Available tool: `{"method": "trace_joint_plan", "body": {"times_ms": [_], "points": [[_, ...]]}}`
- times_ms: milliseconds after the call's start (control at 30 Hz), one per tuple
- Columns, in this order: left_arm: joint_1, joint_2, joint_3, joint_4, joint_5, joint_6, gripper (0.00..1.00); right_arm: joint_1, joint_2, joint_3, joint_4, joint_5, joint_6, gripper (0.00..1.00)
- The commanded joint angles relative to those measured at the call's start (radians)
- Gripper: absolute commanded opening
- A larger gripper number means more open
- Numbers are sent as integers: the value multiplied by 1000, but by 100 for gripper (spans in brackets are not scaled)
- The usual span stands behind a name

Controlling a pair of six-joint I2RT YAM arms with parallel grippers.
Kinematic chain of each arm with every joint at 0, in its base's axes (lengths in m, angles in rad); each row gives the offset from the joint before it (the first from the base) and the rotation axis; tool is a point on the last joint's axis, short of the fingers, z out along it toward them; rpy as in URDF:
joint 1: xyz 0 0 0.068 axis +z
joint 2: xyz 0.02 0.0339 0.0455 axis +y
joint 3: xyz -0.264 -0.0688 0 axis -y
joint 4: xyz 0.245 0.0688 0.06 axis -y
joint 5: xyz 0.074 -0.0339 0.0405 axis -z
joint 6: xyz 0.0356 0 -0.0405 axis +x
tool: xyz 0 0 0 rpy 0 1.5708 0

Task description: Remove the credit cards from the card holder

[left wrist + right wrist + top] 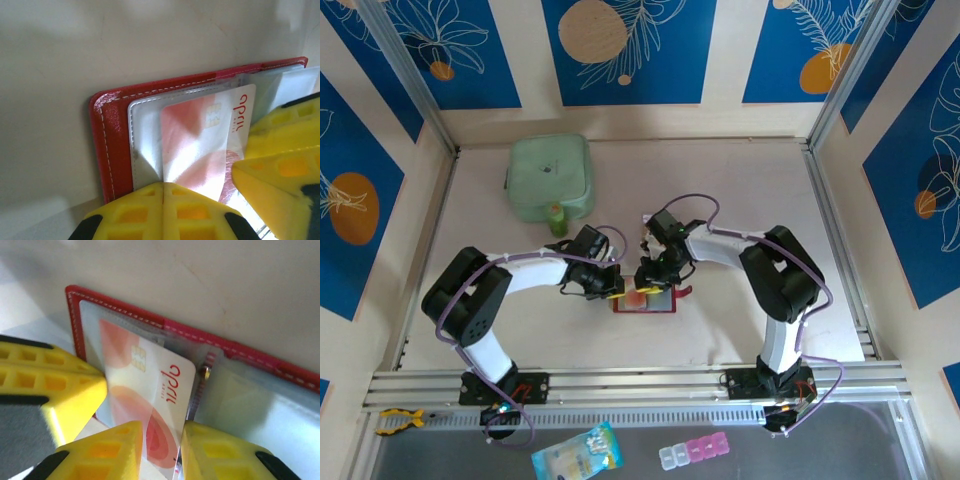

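From above, the card holder (663,305) lies open on the worktop (740,200), near the front and midway between the two arms. The left hand (613,287) reaches its left end and the right hand (645,278) comes down on its middle, the two hands close together. A whitish card (635,297) shows inside the holder. A mint-green pouch (550,178) sits well apart, towards the back left.

In the left wrist view, the left hand (163,187) has its yellow fingers (130,210) pressed together with no gap. They pinch the near edge of the holder's clear sleeve (145,135), whose creases run into the seam between them. The card (200,130), whitish with red marks and a chip, lies partly in that sleeve, inside the red stitched cover (107,150). The right hand's fingers (285,175) close in on the card's right end.

In the right wrist view, the right hand (162,432) has its fingers (115,450) a little apart, with the near end of the card (145,380) between them. I cannot tell whether they clamp it. The card's far end lies on the left half of the open holder (120,307). One finger (50,385) of the left hand touches the card's left edge.
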Motion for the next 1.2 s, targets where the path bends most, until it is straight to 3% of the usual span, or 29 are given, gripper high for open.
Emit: {"method": "trace_joint_plan", "body": {"times_ms": [0,600,1167], "points": [[0,20,-12,-53,-14,15,0,-15,-47,-27,55,-89,32,25],[-1,20,-1,-74,-19,22,0,-59,-38,-106,144,-124,37,6],[0,3,-6,-55,-9,17,0,-145,-148,-102,-52,-38,-95,3]]}}
